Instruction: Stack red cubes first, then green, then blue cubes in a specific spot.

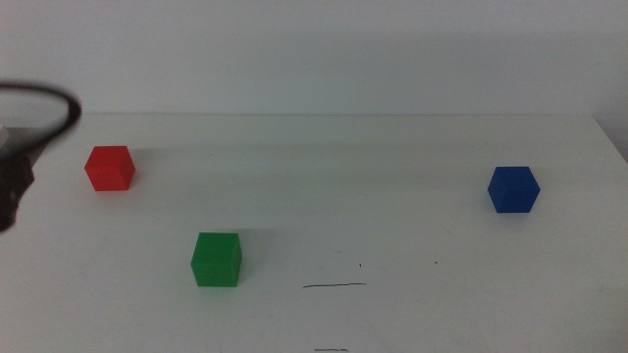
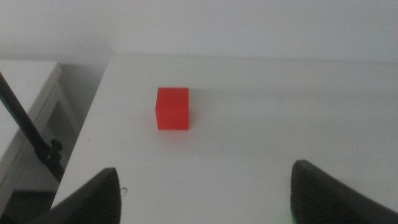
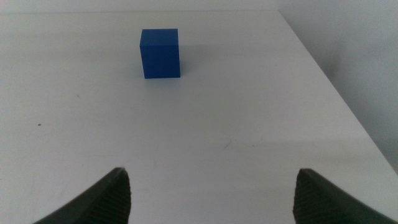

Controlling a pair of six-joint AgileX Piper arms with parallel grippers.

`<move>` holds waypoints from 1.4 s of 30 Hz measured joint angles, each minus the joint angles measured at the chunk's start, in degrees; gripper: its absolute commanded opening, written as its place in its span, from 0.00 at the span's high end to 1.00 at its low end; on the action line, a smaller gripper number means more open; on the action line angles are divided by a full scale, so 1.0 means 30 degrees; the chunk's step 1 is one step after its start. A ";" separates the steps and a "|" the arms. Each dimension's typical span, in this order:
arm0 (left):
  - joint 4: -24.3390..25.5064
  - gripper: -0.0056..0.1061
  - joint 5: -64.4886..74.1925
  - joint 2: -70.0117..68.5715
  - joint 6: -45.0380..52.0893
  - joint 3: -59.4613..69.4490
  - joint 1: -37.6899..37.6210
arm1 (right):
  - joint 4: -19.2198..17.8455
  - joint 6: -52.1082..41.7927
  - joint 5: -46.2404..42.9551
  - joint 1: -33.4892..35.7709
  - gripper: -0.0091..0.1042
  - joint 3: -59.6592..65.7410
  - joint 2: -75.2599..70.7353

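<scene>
The red cube (image 1: 109, 168) sits on the white table at the far left. The green cube (image 1: 216, 259) sits nearer the front, left of centre. The blue cube (image 1: 513, 189) sits at the right. The short black pen line (image 1: 334, 285) lies just right of the green cube, with nothing on it. My left gripper (image 2: 208, 202) is open and empty, and the red cube (image 2: 172, 108) lies ahead of it, apart from the jaws. My right gripper (image 3: 211, 199) is open and empty, and the blue cube (image 3: 160, 53) lies ahead of it, well clear. The right arm is out of the middle view.
A dark part of the left arm (image 1: 14, 186) and a cable loop (image 1: 44, 98) show at the left edge. A fainter scribble (image 1: 332, 349) lies at the front edge. A white cabinet (image 2: 28, 99) and a black rod (image 2: 31, 140) stand beyond the table's left edge. The table's right edge (image 3: 336, 93) runs near the blue cube.
</scene>
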 measured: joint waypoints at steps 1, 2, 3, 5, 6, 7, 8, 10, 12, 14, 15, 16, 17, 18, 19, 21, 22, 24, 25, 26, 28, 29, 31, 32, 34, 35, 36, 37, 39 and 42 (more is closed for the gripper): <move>0.0000 0.11 0.0705 0.0550 0.0000 -0.0751 0.0000 | 0.0000 0.0000 0.0000 0.0000 0.33 0.0000 0.0000; 0.0000 0.11 0.1392 0.0980 0.0000 -0.1338 0.0000 | 0.0000 0.0000 0.0000 0.0000 0.33 0.0000 0.0000; 0.0000 0.11 0.2041 0.1509 0.0000 -0.2033 0.0000 | 0.0000 0.0000 0.0000 0.0000 0.33 0.0000 0.0000; 0.0000 0.11 0.3077 0.2452 0.0000 -0.3335 0.0000 | 0.0000 0.0000 0.0000 0.0000 0.33 0.0000 0.0000; 0.0000 0.11 0.3557 0.2989 0.0000 -0.3945 0.0000 | 0.0000 0.0000 0.0000 0.0000 0.33 0.0000 0.0000; -0.0017 0.11 0.3997 0.3550 -0.0024 -0.4539 0.0000 | 0.0000 0.0000 0.0000 0.0000 0.33 0.0000 0.0000; -0.0017 0.11 0.4318 0.4128 -0.0056 -0.4991 0.0000 | 0.0000 0.0000 0.0000 0.0000 0.33 0.0000 0.0000; -0.0017 0.11 0.5107 0.5289 -0.0136 -0.6087 0.0000 | 0.0000 0.0000 0.0000 0.0000 0.33 0.0000 0.0000; 0.0008 0.11 0.5916 0.6394 -0.0136 -0.7127 0.0000 | 0.0000 0.0000 0.0000 0.0000 0.33 0.0000 0.0000; 0.0146 0.11 0.6947 0.7571 -0.0136 -0.8472 0.0000 | 0.0000 0.0000 0.0000 0.0000 0.33 0.0000 0.0000; 0.0287 0.11 0.7436 0.8256 -0.0136 -0.9242 0.0000 | 0.0000 0.0000 0.0000 0.0000 0.33 0.0000 0.0000; 0.0437 0.11 0.7904 0.8964 -0.0136 -1.0067 0.0000 | 0.0000 0.0000 0.0000 0.0000 0.33 0.0000 0.0000; 0.0555 0.11 0.8298 0.9544 -0.0136 -1.0749 0.0000 | 0.0000 0.0000 0.0000 0.0000 0.33 0.0000 0.0000; 0.0678 0.11 0.8810 1.0294 -0.0136 -1.1621 0.0000 | 0.0000 0.0000 0.0000 0.0000 0.33 0.0000 0.0000; 0.0779 0.11 0.9396 1.1058 -0.0142 -1.2494 0.0000 | 0.0000 0.0000 0.0000 0.0000 0.33 0.0000 0.0000; 0.1038 0.11 1.0569 1.2634 -0.0160 -1.4035 0.0000 | 0.0000 0.0000 0.0000 0.0000 0.33 0.0000 0.0000; 0.1171 0.11 1.1201 1.3424 -0.0160 -1.4870 0.0000 | 0.0000 0.0000 0.0000 0.0000 0.33 0.0000 0.0000; 0.1430 0.11 1.2229 1.4819 -0.0115 -1.6437 0.0000 | 0.0000 0.0000 0.0000 0.0000 0.33 0.0000 0.0000; 0.1623 0.11 1.2573 1.5559 -0.0046 -1.7167 0.0000 | 0.0000 0.0000 0.0000 0.0000 0.33 0.0000 0.0000; 0.1746 0.11 1.2776 1.6126 0.0044 -1.7728 0.0000 | 0.0000 0.0000 0.0000 0.0000 0.33 0.0000 0.0000; 0.1973 0.11 1.2994 1.7438 0.0172 -1.9007 0.0028 | 0.0000 0.0000 0.0000 0.0000 0.33 0.0000 0.0000; 0.1989 0.11 1.3055 1.8050 0.0228 -1.9492 0.0076 | 0.0000 0.0000 0.0000 0.0000 0.33 0.0000 0.0000; 0.1614 0.11 1.3192 1.9238 0.0635 -2.0642 0.0400 | 0.0000 0.0000 0.0000 0.0000 0.33 0.0000 0.0000; 0.1430 0.11 1.3325 1.9716 0.0922 -2.1101 0.0594 | 0.0000 0.0000 0.0000 0.0000 0.33 0.0000 0.0000; 0.0712 0.11 1.3705 2.0961 0.1644 -2.2210 0.1161 | 0.0000 0.0000 0.0000 0.0000 0.33 0.0000 0.0000; 0.0428 0.11 1.3872 2.1481 0.1947 -2.2758 0.1385 | 0.0000 0.0000 0.0000 0.0000 0.33 0.0000 0.0000; 0.0062 0.11 1.4066 2.2148 0.2293 -2.3288 0.1646 | 0.0000 0.0000 0.0000 0.0000 0.33 0.0000 0.0000; -0.0289 0.11 1.4294 2.2831 0.2606 -2.3801 0.1883 | 0.0000 0.0000 0.0000 0.0000 0.33 0.0000 0.0000; -0.0782 0.11 1.4560 2.4204 0.3034 -2.4668 0.2225 | 0.0000 0.0000 0.0000 0.0000 0.33 0.0000 0.0000; -0.1167 0.11 1.4633 2.6053 0.3751 -2.5861 0.2400 | 0.0000 0.0000 0.0000 0.0000 0.33 0.0000 0.0000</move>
